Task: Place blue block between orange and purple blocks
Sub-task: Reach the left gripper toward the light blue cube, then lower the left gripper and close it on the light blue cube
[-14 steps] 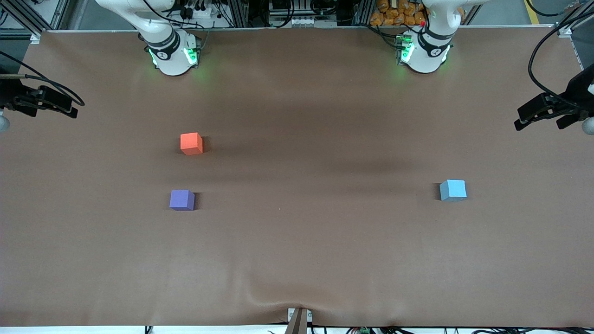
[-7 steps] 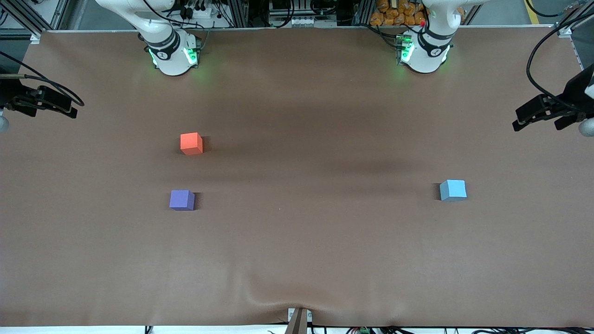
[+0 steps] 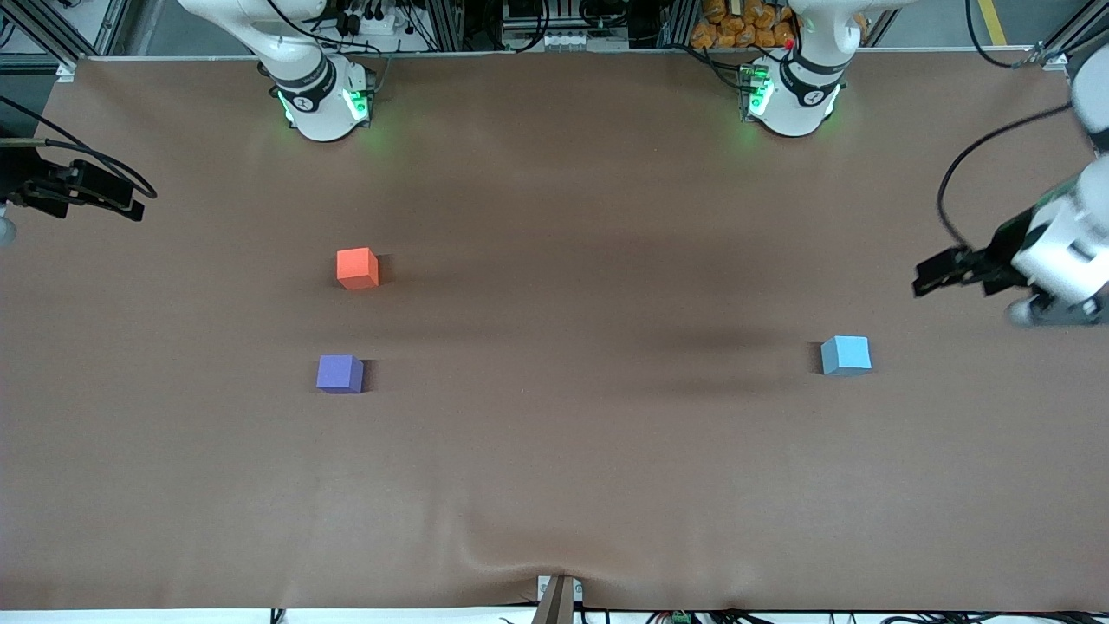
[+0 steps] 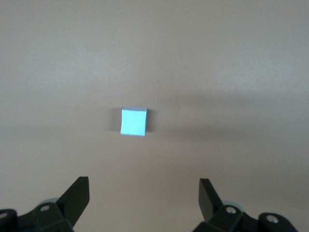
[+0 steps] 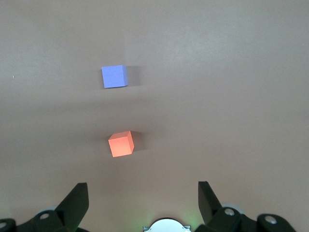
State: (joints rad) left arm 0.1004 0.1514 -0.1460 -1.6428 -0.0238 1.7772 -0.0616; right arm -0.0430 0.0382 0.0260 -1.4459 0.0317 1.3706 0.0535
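I see the blue block (image 3: 846, 355) alone on the table (image 3: 554, 485) toward the left arm's end, well apart from the orange block (image 3: 357, 268) and purple block (image 3: 340, 373). My left gripper (image 4: 144, 199) hangs above it, fingers wide. The right gripper (image 5: 143, 202) waits wide open, empty.

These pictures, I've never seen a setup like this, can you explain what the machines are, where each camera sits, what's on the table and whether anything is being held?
Two white robot arms stand at a brown table. One picture looks down from a high camera facing them; the other two come from cameras on the wrists. The left gripper hangs open over the table near the blue block. The right gripper, also open, waits at its own end. The orange block and the purple block sit apart, the purple one nearer the front camera. Nothing is held.
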